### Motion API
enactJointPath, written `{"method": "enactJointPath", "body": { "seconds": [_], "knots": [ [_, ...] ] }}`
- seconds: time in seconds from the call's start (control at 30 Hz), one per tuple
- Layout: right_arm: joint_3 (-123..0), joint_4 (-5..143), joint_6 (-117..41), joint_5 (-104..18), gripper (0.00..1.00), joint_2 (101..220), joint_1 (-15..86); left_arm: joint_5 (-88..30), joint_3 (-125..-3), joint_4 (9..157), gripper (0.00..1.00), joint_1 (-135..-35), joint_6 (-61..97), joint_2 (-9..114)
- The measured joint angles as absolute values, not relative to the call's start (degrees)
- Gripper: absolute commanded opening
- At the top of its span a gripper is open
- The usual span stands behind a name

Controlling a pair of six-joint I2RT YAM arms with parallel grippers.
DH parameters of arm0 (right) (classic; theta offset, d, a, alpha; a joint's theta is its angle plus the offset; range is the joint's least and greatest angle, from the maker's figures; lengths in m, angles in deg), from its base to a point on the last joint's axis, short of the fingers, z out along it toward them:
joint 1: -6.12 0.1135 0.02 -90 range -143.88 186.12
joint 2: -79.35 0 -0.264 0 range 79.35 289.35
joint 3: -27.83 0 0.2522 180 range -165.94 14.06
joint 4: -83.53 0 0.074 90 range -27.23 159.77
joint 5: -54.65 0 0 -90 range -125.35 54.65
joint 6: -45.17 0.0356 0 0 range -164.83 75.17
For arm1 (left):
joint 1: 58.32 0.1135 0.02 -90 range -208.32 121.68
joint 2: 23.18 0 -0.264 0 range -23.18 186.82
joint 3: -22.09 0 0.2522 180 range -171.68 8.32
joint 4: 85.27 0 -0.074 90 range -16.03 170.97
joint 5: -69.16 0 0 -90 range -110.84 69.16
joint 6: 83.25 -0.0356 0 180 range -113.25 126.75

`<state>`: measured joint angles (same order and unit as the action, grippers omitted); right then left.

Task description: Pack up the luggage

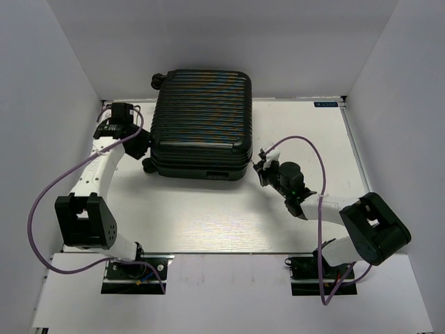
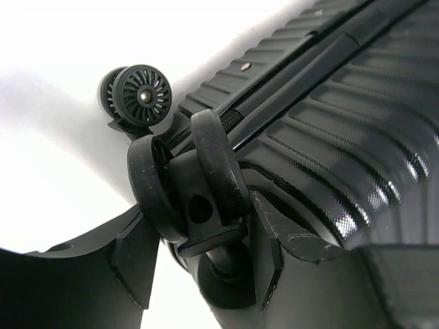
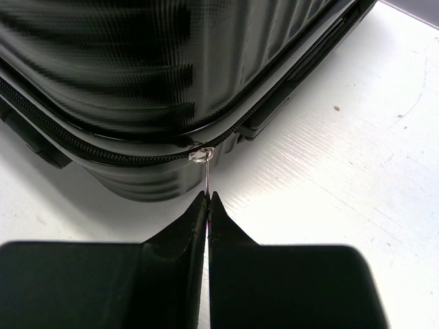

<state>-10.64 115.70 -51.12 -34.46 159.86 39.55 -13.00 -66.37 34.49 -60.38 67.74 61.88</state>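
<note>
- The right tool (image 3: 207, 199) has its fingers pressed together on the thin metal pull (image 3: 206, 179), pinching its lower end.
- The pull runs straight up from the fingertips to the slider (image 3: 201, 155), which sits on the zip (image 3: 103, 156) at a rounded corner of the luggage (image 3: 137, 68).
- From above, the right tool (image 1: 261, 165) is at the front right corner of the luggage (image 1: 201, 118), low over the bench (image 1: 208, 223).
- The left tool (image 2: 202, 219) is closed on a double wheel (image 2: 219, 164), with one finger (image 2: 134, 257) against each outer side.
- A far wheel (image 2: 142, 96) shows beyond it, on the same end of the ribbed shell.
- From above, the left tool (image 1: 141, 147) reaches in at the left end of the luggage, near its front corner.
- The luggage lies flat on the bench, toward the back and middle, with the lid down on the lower shell and the wheels facing left.
- I cannot tell how much of the zip is done up.
</note>
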Motion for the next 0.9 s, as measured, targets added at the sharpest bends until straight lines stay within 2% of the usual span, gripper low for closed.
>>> {"method": "enactJointPath", "body": {
  "seconds": [0.23,0.4,0.6,0.9],
  "knots": [
    [-10.64,116.79,-49.72,-31.80,0.00,160.42,40.05,-16.50,-73.39,31.72,0.00,-59.03,57.64,67.89],
    [-12.24,122.43,-49.06,-27.25,0.00,167.11,40.11,-19.32,-77.85,31.46,0.00,-58.28,53.38,72.17],
    [-17.25,125.97,-48.60,-20.37,0.00,173.01,39.35,-23.32,-82.55,31.59,0.00,-56.40,48.61,76.78],
    [-29.57,128.51,-48.45,-18.05,0.00,184.12,35.28,-29.83,-88.42,29.75,0.00,-52.40,39.94,81.68]
  ]
}}
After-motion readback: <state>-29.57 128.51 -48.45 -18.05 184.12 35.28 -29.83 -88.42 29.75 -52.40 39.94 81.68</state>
